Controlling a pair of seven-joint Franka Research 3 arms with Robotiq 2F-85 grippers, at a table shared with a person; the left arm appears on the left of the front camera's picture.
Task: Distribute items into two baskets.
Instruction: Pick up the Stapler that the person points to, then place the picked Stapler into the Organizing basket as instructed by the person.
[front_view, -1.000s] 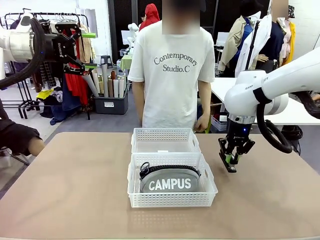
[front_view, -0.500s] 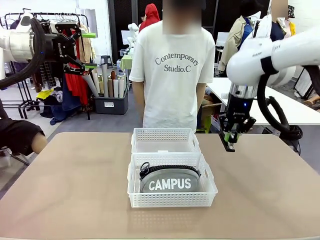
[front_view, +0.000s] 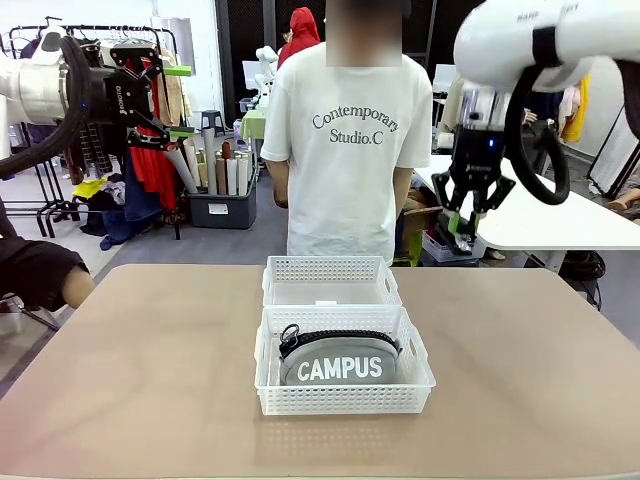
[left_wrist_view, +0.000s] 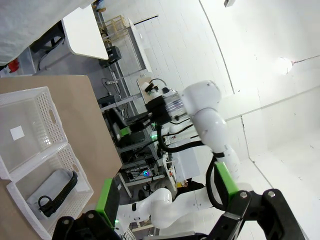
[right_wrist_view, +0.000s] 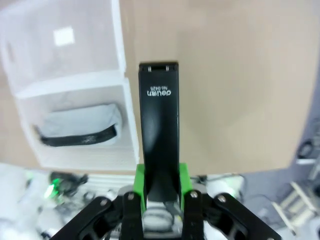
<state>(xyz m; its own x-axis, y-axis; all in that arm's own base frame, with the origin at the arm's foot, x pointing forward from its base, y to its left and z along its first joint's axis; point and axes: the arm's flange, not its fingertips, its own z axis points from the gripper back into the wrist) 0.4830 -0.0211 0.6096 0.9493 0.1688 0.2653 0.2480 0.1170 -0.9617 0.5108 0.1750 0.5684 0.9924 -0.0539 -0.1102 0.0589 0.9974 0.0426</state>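
Note:
Between the green pads of my shut right gripper (front_view: 463, 222) sits the black stapler (front_view: 458, 240), lifted high over the table's far right. In the right wrist view the stapler (right_wrist_view: 160, 125) juts forward from that gripper (right_wrist_view: 161, 182). Two white lattice baskets touch at the table's middle. The far basket (front_view: 330, 270) holds nothing but a small white label. The near basket (front_view: 345, 398) contains the grey CAMPUS pouch (front_view: 340, 362). From the left wrist the pouch (left_wrist_view: 52, 190) also shows in its basket (left_wrist_view: 80, 175). My left gripper (front_view: 172, 100) hangs open, high at the left, gripping nothing.
A person in a white T-shirt (front_view: 345, 140) stands at the far edge behind the baskets. A seated person's bare knee shows beyond the table's left edge. Bare tan tabletop (front_view: 140, 370) lies on both sides of the baskets.
My right arm has risen with the stapler from just above the table beside the near basket to well above the far right. The left arm and the baskets have not moved.

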